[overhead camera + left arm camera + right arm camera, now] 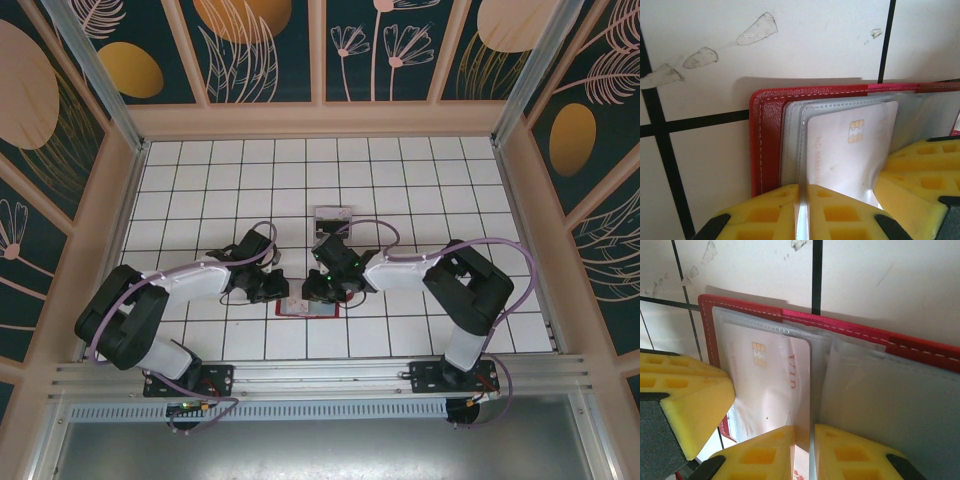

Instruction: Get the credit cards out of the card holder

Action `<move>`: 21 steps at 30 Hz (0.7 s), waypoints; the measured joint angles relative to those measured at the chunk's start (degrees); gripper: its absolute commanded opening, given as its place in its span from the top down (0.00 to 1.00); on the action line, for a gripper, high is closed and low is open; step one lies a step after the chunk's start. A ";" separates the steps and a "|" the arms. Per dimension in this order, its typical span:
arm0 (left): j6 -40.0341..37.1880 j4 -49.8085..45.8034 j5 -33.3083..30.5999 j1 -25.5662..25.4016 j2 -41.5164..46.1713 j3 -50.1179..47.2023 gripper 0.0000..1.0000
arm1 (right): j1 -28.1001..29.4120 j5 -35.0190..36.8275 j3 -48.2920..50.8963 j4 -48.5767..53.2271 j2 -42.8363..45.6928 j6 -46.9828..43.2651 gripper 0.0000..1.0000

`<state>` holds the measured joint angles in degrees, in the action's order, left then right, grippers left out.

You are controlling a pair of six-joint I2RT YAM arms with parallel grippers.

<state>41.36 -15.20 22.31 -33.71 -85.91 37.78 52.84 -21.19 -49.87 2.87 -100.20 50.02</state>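
Holder, open on counter. We record left tool pinching a sleeve and right tool about to pinch one, probably freeing the card.

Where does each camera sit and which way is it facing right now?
Top external: above and behind the bases, looking down on the table; both arms show, left end effector and right end effector over the card holder.
Left wrist: faces down onto a credit card in its pocket; own yellow pads at bottom.
Right wrist: same, from the opposite side; own pads at bottom.
Shared: both wrist views show the card holder.
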 measured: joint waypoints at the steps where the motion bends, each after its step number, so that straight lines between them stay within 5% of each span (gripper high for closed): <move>1: -0.02 -0.04 0.00 0.00 -0.07 0.07 0.87 | -0.04 -0.20 0.24 -0.44 0.09 0.09 0.82; 21: -0.22 0.07 0.22 0.00 -0.48 0.17 0.87 | -1.07 -1.90 3.76 -3.98 4.50 1.57 0.95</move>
<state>41.15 -15.14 22.52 -33.71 -86.39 37.95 51.77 -23.09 -46.11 -1.10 -95.70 51.59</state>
